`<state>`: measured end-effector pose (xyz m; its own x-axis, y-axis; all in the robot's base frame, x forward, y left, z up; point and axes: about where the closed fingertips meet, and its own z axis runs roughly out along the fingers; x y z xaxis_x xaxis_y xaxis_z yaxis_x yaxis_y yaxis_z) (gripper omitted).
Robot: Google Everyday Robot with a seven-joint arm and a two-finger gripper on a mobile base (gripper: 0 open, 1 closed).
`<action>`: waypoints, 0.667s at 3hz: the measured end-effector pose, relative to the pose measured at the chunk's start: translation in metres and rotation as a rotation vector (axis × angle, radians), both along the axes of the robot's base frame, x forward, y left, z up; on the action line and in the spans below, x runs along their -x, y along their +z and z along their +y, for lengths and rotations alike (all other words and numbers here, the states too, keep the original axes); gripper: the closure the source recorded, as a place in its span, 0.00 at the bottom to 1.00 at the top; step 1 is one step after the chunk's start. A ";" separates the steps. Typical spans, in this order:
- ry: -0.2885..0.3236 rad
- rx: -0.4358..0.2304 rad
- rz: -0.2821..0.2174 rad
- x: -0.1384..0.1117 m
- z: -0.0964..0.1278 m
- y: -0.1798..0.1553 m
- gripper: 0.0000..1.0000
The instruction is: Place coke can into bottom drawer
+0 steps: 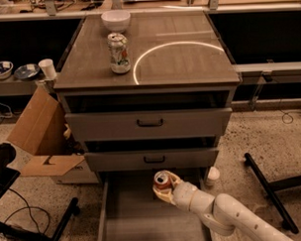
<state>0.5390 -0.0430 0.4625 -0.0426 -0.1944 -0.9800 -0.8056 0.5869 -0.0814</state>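
The jaws are closed around the small red coke can (161, 180) with a silver top, and we see the cream two-finger gripper (166, 187) cupping it from below and from the right side. The can's long axis stands roughly upright, its silver top facing up towards the camera, with only a little of the red side visible beneath the rim. We cannot tell whether it leans slightly. The gripper holds the can over the rear part of the long grey metal bottom drawer (136, 219), which is pulled out, just in front of the lower grey drawer front (186, 158) with a black handle. We cannot tell whether the can's base touches the drawer floor. The pale, segmented robot arm (228, 216) reaches in from the lower right corner, crossing the drawer's right wall. Above, the upper grey drawer front (190, 122) sits slightly out from the cabinet. On the brown cabinet top (188, 61) we see a white-and-green can (119, 53) standing upright near the left edge, with a round white bowl (116, 19) behind it. An open brown cardboard box (39, 131) rests on the floor to the cabinet's left.
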 end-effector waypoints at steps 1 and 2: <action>0.040 0.003 0.030 0.009 0.035 -0.046 1.00; 0.056 -0.005 0.019 0.012 0.058 -0.102 1.00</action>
